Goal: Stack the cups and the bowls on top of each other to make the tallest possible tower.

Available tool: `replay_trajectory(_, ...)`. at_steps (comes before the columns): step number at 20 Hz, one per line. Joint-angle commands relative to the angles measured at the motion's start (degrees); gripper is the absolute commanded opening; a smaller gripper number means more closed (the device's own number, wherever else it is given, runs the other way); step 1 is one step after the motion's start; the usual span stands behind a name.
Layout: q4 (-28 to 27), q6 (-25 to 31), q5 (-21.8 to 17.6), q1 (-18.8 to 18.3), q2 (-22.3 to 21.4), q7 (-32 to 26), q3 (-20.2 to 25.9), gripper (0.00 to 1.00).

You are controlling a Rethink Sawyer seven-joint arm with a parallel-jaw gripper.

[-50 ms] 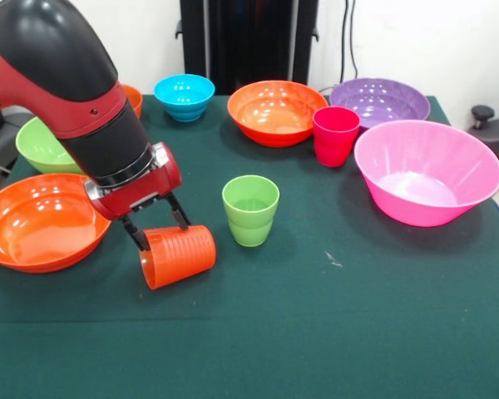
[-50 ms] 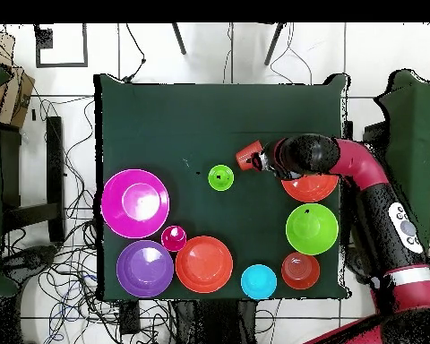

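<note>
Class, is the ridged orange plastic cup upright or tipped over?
Tipped. The ridged orange plastic cup lies sideways, its rim facing left in the front view, with the robot's hand wide open around its rim end.

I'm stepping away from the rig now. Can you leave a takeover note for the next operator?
Gripper: jaws wide open around the orange cup, lying on its side on the cloth.
Green cup and red cup stand upright, apart.
Pink bowl, purple bowl, blue bowl, green bowl and the orange bowls all sit separately.
Done: nothing stacked.
Left: the whole tower.
</note>
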Motion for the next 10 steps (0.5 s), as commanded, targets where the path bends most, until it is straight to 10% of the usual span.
replay_trajectory(1, 0.1, 0.3, -2.4, 1.3, 1.5, -17.4, -0.9, 1.00)
replay_trajectory(10, 0.4, -0.4, -2.4, 1.2, 1.6, -17.2, -0.7, 1.00)
